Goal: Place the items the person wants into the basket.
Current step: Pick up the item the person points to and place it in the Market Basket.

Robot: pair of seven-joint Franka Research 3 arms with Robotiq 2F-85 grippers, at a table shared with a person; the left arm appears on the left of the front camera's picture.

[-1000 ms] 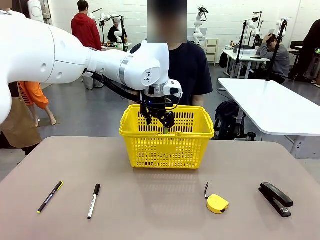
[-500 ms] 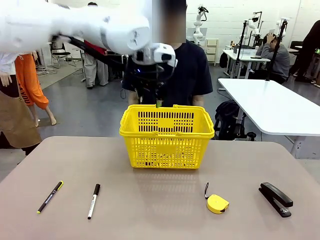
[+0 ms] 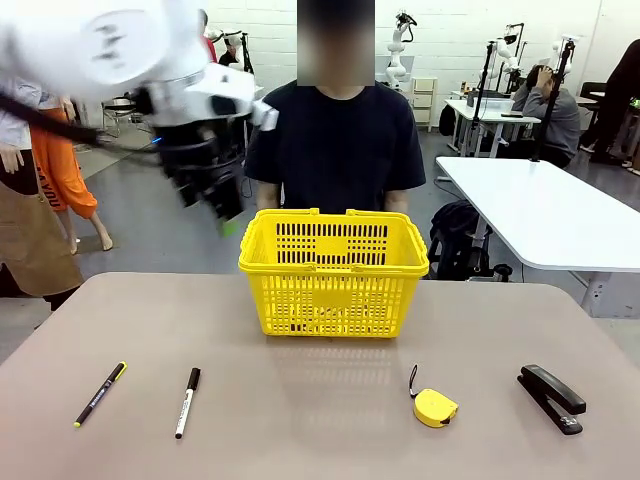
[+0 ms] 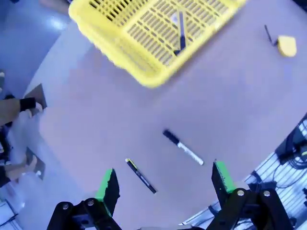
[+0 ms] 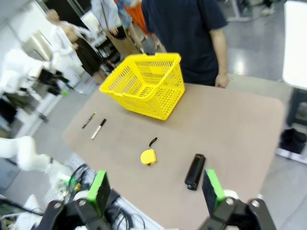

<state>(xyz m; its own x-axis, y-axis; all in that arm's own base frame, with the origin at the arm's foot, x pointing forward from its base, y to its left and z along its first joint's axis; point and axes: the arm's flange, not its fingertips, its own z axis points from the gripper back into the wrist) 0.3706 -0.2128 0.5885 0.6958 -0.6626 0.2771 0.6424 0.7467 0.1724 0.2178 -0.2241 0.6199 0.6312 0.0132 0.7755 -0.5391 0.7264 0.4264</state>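
I see a wide grey-brown tabletop, with a person in a dark navy T-shirt at its far edge. A bright yellow slotted plastic basket sits mid far edge. The left gripper hangs high over the left side, jaws spread and empty. The right gripper is also high, open and empty, but outside the front view. A black stapler lies by the near right corner. The front view gives the basket's lattice wall, while the left wrist view looks inside, where a slim, blurred utility knife lies on its floor. A small yellow tape measure lies left of the stapler. A black pen and a black-capped white marker lie toward the near left corner.
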